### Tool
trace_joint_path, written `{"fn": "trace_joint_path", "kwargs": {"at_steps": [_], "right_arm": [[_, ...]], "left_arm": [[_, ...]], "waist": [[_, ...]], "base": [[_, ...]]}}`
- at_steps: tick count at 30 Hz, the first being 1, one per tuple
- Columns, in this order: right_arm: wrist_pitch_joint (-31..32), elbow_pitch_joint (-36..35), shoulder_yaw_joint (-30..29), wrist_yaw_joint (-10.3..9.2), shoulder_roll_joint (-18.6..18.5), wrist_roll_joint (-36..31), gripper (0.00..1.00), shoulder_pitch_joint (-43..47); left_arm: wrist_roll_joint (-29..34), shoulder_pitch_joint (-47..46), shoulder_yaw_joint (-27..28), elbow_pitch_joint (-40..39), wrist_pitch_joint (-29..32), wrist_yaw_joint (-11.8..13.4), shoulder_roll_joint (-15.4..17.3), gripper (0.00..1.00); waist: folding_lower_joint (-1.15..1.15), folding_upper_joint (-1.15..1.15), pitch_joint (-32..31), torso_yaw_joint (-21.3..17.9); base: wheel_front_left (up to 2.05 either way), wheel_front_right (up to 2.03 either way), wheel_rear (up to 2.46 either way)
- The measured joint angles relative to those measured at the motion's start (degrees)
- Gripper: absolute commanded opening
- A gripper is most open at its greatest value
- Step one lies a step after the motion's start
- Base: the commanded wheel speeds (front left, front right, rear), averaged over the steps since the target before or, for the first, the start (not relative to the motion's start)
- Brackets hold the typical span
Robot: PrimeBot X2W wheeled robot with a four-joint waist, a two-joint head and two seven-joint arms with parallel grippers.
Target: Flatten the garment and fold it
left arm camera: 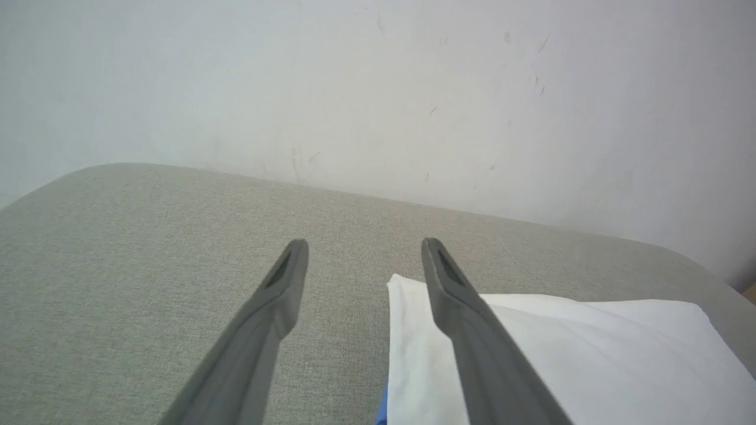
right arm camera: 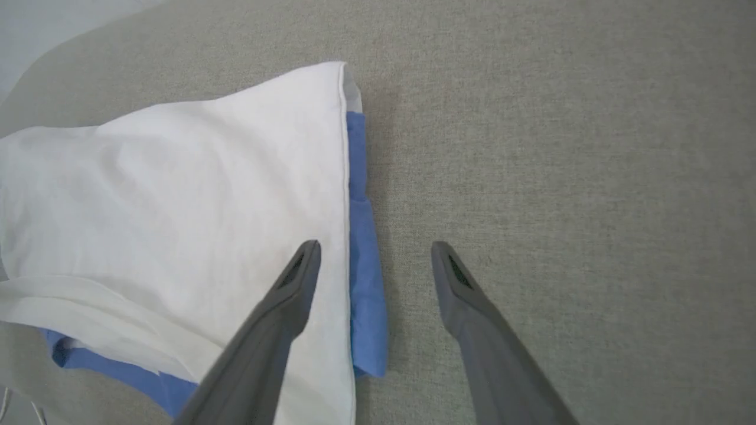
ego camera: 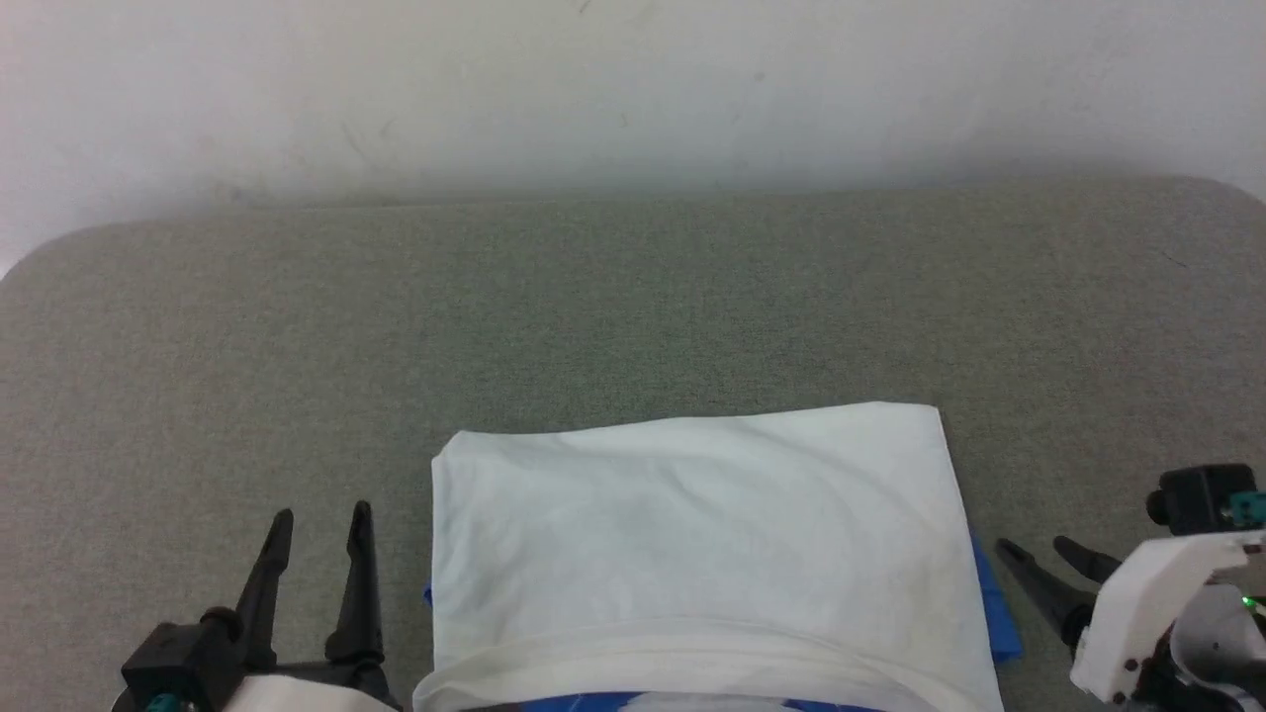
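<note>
Jaws stand apart and empty on both arms — the grey-green cloth-covered table carries the folded white shirt with blue sleeves at 6 o'clock, left gripper at its 9, right gripper at its 3. A neat finish likely means tucking in the blue strip peeking out at 3 o'clock. No writing is readable.

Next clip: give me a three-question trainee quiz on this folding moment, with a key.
1. True or false: the left gripper is clamped on the garment.
2. Which colour peeks out from under the garment's white top layer beside the right gripper? A red, B blue, C green.
3. Fill in: the right gripper's jaws stand ____.
Key: 1 false, it stands open beside the garment; 2 B; 3 open.
</note>
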Motion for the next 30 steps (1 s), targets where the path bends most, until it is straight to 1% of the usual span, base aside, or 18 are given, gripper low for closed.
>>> {"fn": "trace_joint_path", "kwargs": {"at_steps": [4,9,11,14,15,16,17,18,21,25,27,30], "right_arm": [[0.5,8.4,3.0,0.0,0.7,1.2,1.0,-5.7],[1.4,18.4,7.3,0.0,1.8,3.8,1.0,-11.0],[2.1,21.4,8.8,0.0,1.5,4.6,1.0,-12.6],[4.8,24.8,10.8,-0.01,0.7,6.2,1.0,-14.7],[6.1,25.4,11.3,-0.02,0.5,7.1,0.89,-15.4],[7.2,25.9,12.0,-0.02,0.3,7.9,0.43,-15.9],[8.3,26.1,12.7,-0.02,0.2,8.6,0.25,-16.4],[9.0,26.2,13.3,-0.02,0.2,9.2,0.0,-16.5],[8.8,25.7,15.7,0.0,0.5,10.3,0.0,-16.5],[4.8,23.7,17.5,0.0,-0.3,10.2,0.0,-15.8],[2.8,21.9,17.3,0.0,-0.9,10.3,0.0,-14.8],[0.6,18.9,15.6,0.01,-3.1,10.3,0.0,-13.1]], "left_arm": [[4.4,-1.7,-0.2,1.7,-0.8,-0.2,-1.5,1.0],[8.1,-3.0,0.2,1.3,-0.9,-1.6,-4.0,1.0],[9.2,-3.1,0.3,1.3,-0.9,-2.3,-4.7,1.0],[10.4,-3.1,0.5,1.3,-0.9,-3.0,-5.6,1.0],[10.8,-3.1,0.5,1.3,-0.9,-3.2,-5.8,1.0],[11.0,-3.1,0.5,1.3,-0.9,-3.4,-6.0,1.0],[11.3,-3.1,0.6,1.4,-0.9,-3.5,-6.2,1.0],[11.7,-3.1,0.7,1.4,-0.9,-3.5,-6.4,1.0],[12.4,-3.0,1.2,1.5,-0.9,-3.6,-6.9,1.0],[12.9,-2.6,1.9,1.8,-0.9,-4.0,-7.1,1.0],[13.0,-1.9,2.1,2.0,-0.9,-4.1,-7.1,1.0],[13.1,-1.4,2.5,2.1,-0.9,-4.1,-7.1,1.0]], "waist": [[0.0,0.0,0.5,1.2],[0.0,0.0,1.1,2.8],[0.0,0.0,1.3,3.4],[-0.01,0.0,1.3,4.1],[0.0,0.0,1.2,4.2],[0.0,0.0,1.0,4.2],[0.0,0.0,0.9,4.3],[0.0,0.0,0.7,4.2],[0.0,0.0,0.2,3.9],[0.0,0.0,-0.6,3.5],[0.0,0.0,-1.1,3.2],[0.0,0.0,-1.7,2.7]], "base": [[0.0,0.0,0.0],[0.0,0.0,0.0],[0.0,0.0,0.0],[0.0,0.0,0.0],[0.0,0.0,0.0],[0.0,0.0,0.0],[0.0,0.0,0.0],[0.0,0.0,0.0],[0.0,0.0,0.0],[0.0,0.0,0.0],[0.0,0.0,0.0],[0.0,0.0,0.0]]}}
